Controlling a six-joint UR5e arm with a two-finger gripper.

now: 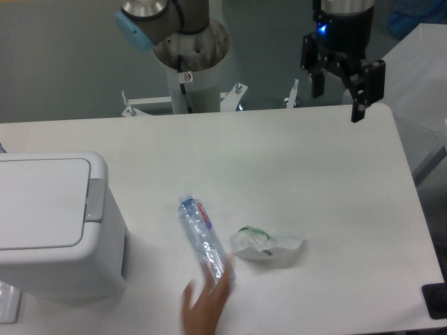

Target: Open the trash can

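Observation:
The trash can (52, 223) is a big white boxy bin at the table's left edge. Its flat lid (42, 202) lies shut, with a grey latch strip (96, 200) along the right side. My gripper (338, 105) hangs high over the table's far right part, far from the bin. Its two black fingers (359, 108) point down, spread apart, with nothing between them.
A clear plastic bottle (204, 241) lies on the white table (279, 160) near the front, with a blurred human hand (206, 307) touching its near end. A crumpled white wrapper (265, 246) rests just right of it. The arm's base (190, 49) stands behind the table.

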